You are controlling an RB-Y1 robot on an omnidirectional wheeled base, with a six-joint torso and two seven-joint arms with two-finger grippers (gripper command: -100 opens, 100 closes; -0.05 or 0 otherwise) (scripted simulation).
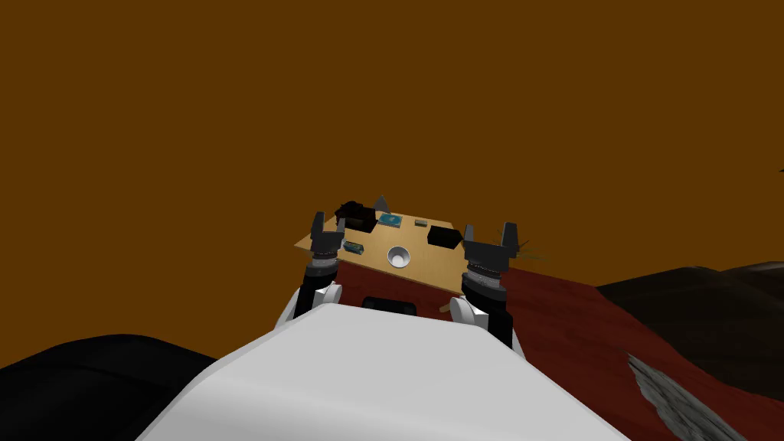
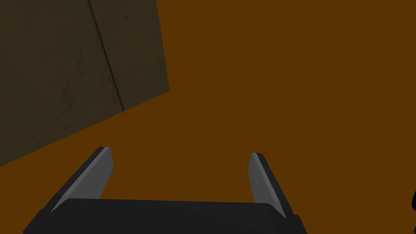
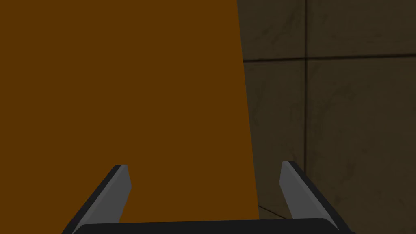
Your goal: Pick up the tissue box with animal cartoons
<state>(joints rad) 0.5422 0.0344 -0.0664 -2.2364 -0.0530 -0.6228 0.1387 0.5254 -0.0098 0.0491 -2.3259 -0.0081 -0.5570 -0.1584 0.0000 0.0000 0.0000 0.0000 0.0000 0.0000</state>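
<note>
The tissue box point(image 1: 389, 220) is judged to be the flat teal-topped box lying on the tan bench point(image 1: 429, 266), toward its far edge. Its printing is too small to read, so the identification rests on shape and colour alone. Taking the white bowl point(image 1: 398, 256) near the bench's middle as the dial's centre, the tissue box lies at 12 o'clock, near the bowl but apart from it. A grey cone point(image 1: 380, 204) stands just beyond it at about 11 o'clock, a dark lumpy object point(image 1: 354, 213) at 10 o'clock, a black box point(image 1: 442, 236) at 2 o'clock and a small teal item point(image 1: 353, 246) at 9 o'clock. Whether the cone touches the tissue box cannot be told. The left gripper point(image 1: 328, 227) is held up at the bench's 9 o'clock edge and the right gripper point(image 1: 488, 233) at its 3 o'clock edge, both pointing upward rather than down at the bench. In the left wrist view the fingers point(image 2: 99, 170) stand wide apart with nothing between them, and the right arm's fingers point(image 3: 295, 191) are likewise spread and empty. Assessment: no part of the pick-up is done, as the tissue box rests on the bench ungrasped and neither gripper is aimed at it. What is left is the whole sequence: commit one arm, turn and lower it over the bowl toward the box, close on the box's sides and lift. The cone and the dark object crowd the far side, so a near-side approach looks the safer course.
</note>
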